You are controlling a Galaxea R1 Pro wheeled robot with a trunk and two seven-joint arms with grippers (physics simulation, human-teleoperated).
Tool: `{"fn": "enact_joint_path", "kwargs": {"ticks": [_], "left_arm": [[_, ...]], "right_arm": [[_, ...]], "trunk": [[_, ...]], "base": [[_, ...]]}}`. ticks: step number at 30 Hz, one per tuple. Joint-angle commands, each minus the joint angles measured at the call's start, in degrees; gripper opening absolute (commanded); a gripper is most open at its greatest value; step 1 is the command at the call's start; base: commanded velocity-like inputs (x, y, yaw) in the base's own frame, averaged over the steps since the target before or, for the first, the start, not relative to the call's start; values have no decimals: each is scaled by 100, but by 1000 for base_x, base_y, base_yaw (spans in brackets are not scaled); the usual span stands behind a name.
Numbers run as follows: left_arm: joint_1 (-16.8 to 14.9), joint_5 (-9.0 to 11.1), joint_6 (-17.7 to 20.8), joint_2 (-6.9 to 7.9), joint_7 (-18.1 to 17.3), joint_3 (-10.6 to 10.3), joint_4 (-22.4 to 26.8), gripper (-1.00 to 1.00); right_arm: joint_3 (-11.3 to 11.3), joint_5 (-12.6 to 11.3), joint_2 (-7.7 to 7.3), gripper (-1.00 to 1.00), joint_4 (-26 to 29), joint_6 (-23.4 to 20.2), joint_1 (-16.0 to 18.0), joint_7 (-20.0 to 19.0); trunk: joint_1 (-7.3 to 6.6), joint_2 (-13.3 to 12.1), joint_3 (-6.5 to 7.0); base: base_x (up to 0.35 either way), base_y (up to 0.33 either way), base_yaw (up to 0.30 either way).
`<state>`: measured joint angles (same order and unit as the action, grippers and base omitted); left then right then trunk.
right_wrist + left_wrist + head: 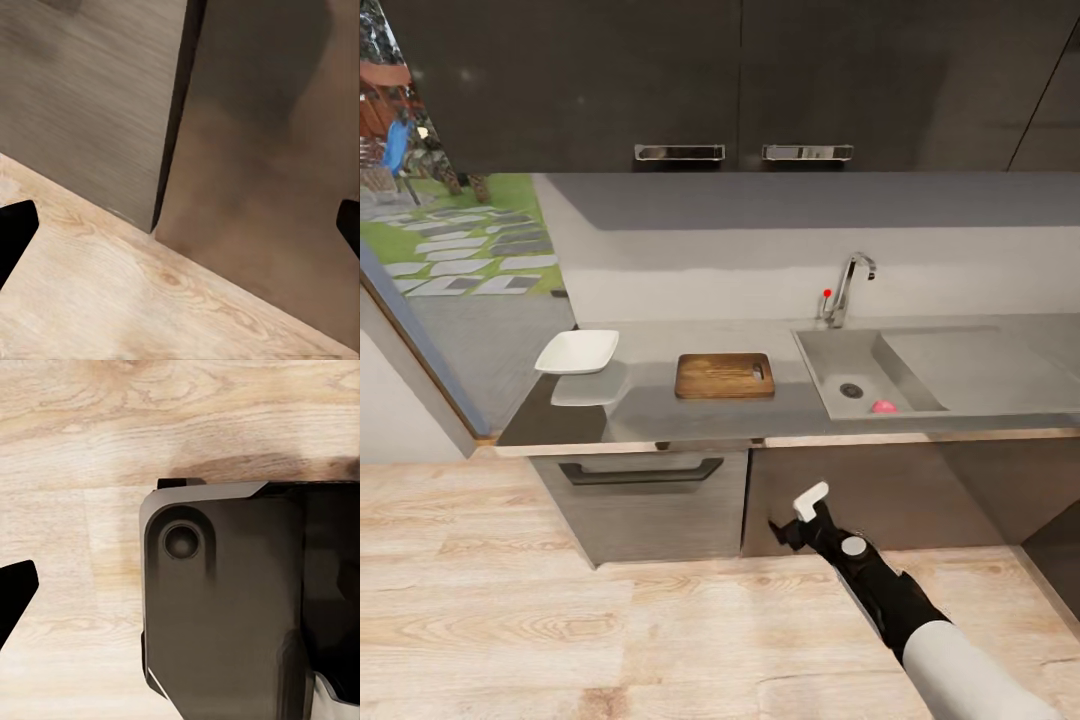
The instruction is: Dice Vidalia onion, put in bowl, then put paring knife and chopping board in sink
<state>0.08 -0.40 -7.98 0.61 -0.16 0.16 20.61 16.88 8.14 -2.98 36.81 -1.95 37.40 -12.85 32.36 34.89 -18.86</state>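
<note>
On the grey countertop (660, 415) lie the white square bowl (576, 352) at the left and the brown chopping board (725, 375) in the middle. To their right is the sink (830, 365), with the pinkish Vidalia onion (883, 406) in its near corner beside the drain. The paring knife is out of view. My right gripper (797, 517) (180, 225) hangs open and empty below the counter edge, in front of the cabinet fronts. My left gripper (180, 592) points down at the floor beside my own dark base (240, 607), with one fingertip (15, 594) far out to the side, open.
A chrome tap (847, 288) with a red knob stands behind the sink. Dark upper cabinets (720, 80) overhang the counter. A drawer with a dark handle (640, 472) sits under the bowl. A glass door (450, 230) is at the left, and light wood floor (560, 620) lies between me and the cabinets.
</note>
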Motion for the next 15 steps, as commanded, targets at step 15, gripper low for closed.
{"fn": "enact_joint_path", "kwargs": {"ticks": [15], "left_arm": [[1,-4,-11,-26,-2,5,14,100]], "right_arm": [[9,48,-48,100,28,1179,-1241,334]], "trunk": [[2,6,-6]], "base": [[0,0,0]]}}
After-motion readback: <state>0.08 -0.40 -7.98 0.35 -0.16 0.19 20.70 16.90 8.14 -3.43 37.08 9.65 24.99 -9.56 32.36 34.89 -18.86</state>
